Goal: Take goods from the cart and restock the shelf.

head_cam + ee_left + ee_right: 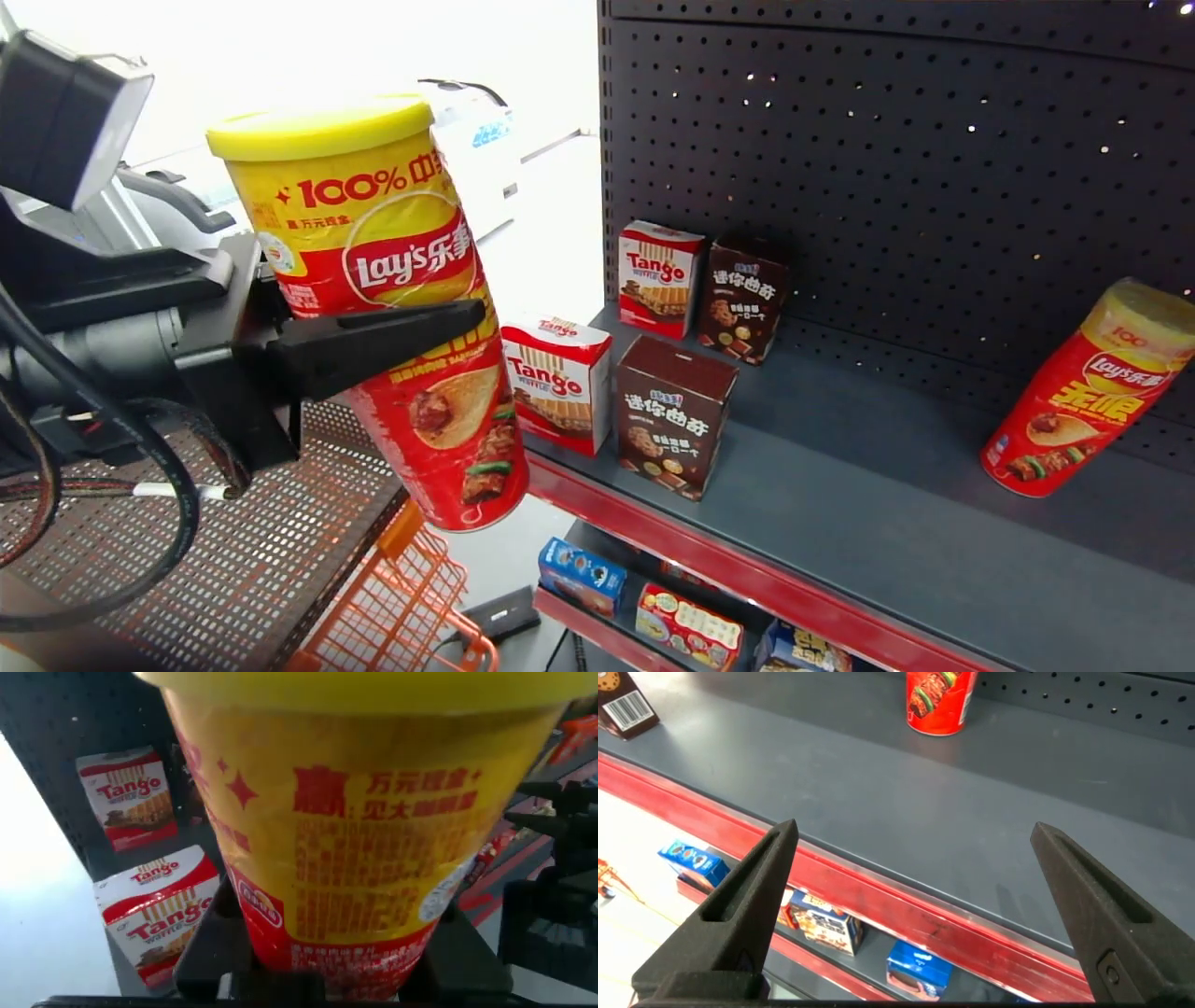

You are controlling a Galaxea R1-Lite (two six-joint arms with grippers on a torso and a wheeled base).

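My left gripper [373,341] is shut on a tall chip can [383,299] with a yellow lid and a yellow-and-red body, held tilted in the air left of the shelf end. From the left wrist, the can [364,840] fills most of the picture between the fingers [210,947]. A second chip can [1088,392] stands in front of the pegboard at the right of the grey shelf [840,485]; it also appears as the can [938,700] in the right wrist view. My right gripper [920,905] hangs open over the shelf's front edge with nothing between its fingers.
Two red-and-white wafer boxes [557,383] and two brown cookie boxes [674,415] stand at the shelf's left end. The orange cart [392,607] sits below my left arm. A lower shelf holds several small boxes [686,623]. The shelf's middle [971,821] is bare.
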